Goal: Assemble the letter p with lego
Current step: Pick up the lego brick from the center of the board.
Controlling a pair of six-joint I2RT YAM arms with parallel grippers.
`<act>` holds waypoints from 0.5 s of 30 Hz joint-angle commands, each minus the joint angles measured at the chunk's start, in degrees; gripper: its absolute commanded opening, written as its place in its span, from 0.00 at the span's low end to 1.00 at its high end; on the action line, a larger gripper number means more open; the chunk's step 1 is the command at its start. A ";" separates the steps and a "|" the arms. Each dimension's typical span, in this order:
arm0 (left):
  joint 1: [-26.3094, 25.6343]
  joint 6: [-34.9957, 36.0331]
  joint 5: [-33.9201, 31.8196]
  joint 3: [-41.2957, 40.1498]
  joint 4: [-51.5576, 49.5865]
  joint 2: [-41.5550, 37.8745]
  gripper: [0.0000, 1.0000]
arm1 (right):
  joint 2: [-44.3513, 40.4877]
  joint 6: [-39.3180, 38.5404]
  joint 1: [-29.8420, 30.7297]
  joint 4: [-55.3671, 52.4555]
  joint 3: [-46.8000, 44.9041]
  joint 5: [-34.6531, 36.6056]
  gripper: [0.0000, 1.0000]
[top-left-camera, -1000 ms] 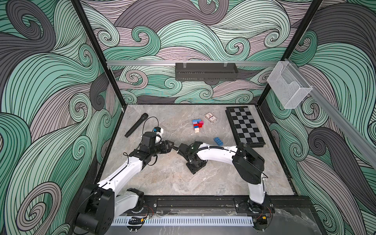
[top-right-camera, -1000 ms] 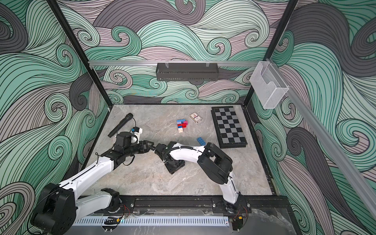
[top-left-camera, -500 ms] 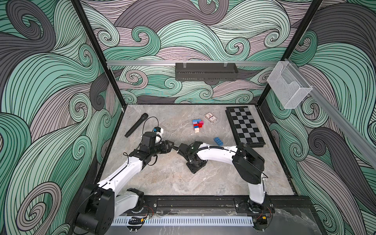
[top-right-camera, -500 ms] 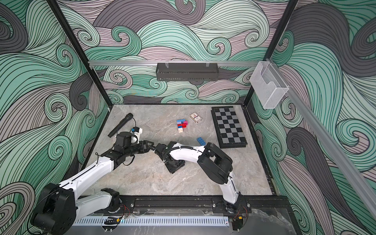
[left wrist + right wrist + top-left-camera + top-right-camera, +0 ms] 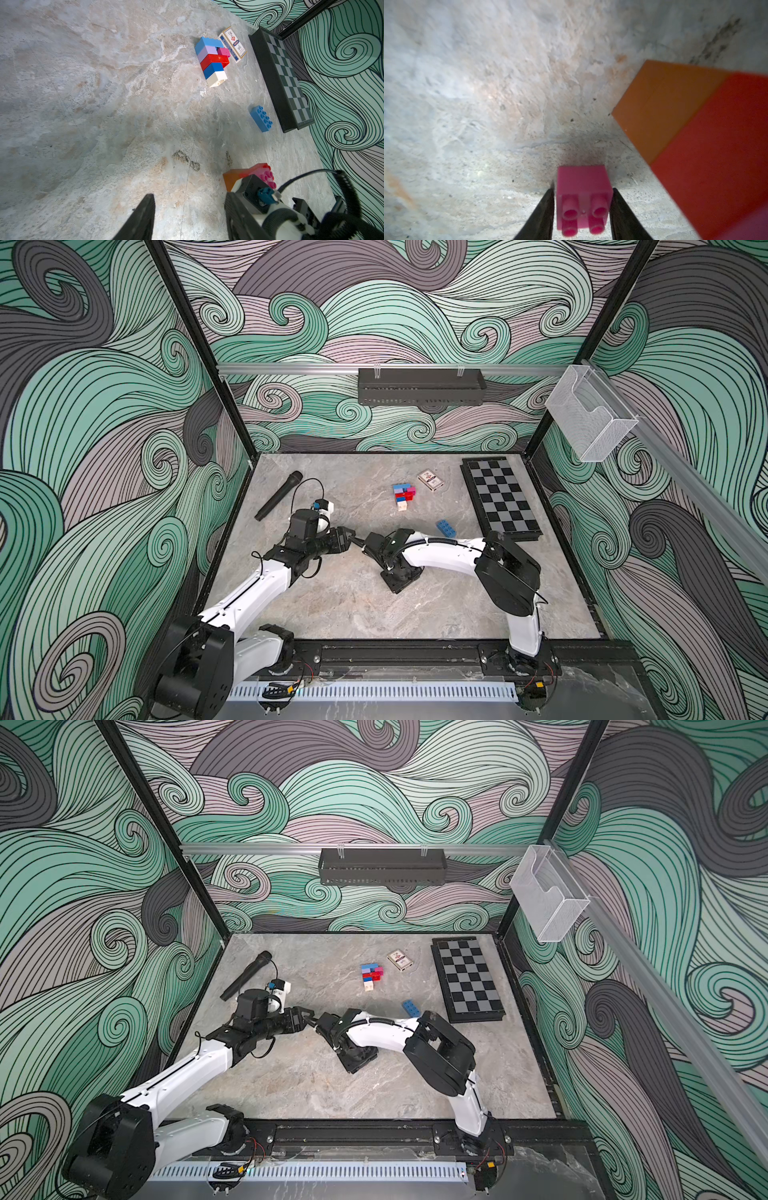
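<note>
Wire basket point(image 5: 582, 423) (rail-hung), lego point(image 5: 404, 494) on table point(image 5: 353, 605)

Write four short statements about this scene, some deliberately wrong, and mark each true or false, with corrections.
1. The right gripper clamps a pink brick. True.
2. The loose blue brick lies on the chessboard. False: it lies on the table beside the chessboard.
3. The card deck lies close to the brick stack. True.
4. The left gripper holds the microphone. False: its jaws stand open and empty; the microphone lies on the table.
</note>
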 commanded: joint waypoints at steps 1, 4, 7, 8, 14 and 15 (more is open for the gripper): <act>0.33 0.75 -0.44 -0.21 -0.79 -0.61 0.55 | -2.36 1.22 -0.15 -0.18 0.10 1.05 0.44; 0.37 0.77 -0.41 -0.21 -0.80 -0.61 0.55 | -2.64 1.24 -0.25 -0.19 0.19 0.88 0.44; 0.37 0.78 -0.44 -0.21 -0.79 -0.59 0.55 | -2.57 1.09 -0.24 -0.17 0.19 0.62 0.43; 0.43 0.78 -0.44 -0.21 -0.73 -0.61 0.55 | -2.47 1.10 -0.34 -0.17 0.17 0.48 0.43; 0.39 0.76 -0.43 -0.21 -0.79 -0.48 0.55 | -1.68 1.03 -0.48 -0.20 -0.07 0.09 0.37; 0.41 0.75 -0.36 -0.21 -0.79 -0.41 0.55 | -1.59 1.02 -0.43 -0.12 -0.10 -0.02 0.35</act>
